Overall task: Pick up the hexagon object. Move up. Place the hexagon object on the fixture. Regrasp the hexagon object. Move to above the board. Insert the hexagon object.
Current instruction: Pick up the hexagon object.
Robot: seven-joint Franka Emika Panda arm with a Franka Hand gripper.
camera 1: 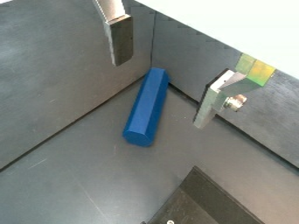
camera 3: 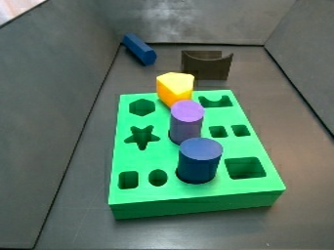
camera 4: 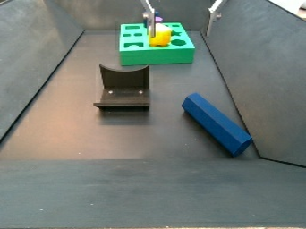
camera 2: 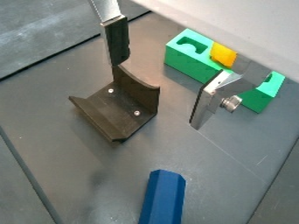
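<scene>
While nothing sits between the fingers (camera 1: 121, 39), first step — pick-up — judged not yet begun. Gripper (camera 1: 163, 74) spread wide and empty, hanging above the floor in both wrist views, nothing clamped.

Hexagon (camera 1: 146, 108) lying flat on the dark floor close to a side wall, roughly below the gap between the plates in a wrist view; in a side view hexagon (camera 4: 216, 122) rests beside the fixture (camera 4: 122, 88), apart from it, not touching. Fixture upright, notch empty.

Next move, as judged: descend straight onto the prism, jaws straddling its long flanks, then close. Wall nearby — little room on that side, so finger placement needs care; prism could roll or skid if nudged off-centre.

Board (camera 3: 248, 198) — holds three pieces standing in its holes: yellow block (camera 3: 175, 88) at the far end, purple cylinder (camera 3: 187, 122) in the middle, dark-blue cylinder (camera 3: 198, 160) nearest. Star hole, hexagon hole, and several square and round holes open. Hexagon hole (camera 3: 217, 102) free, next to the yellow block.
</scene>
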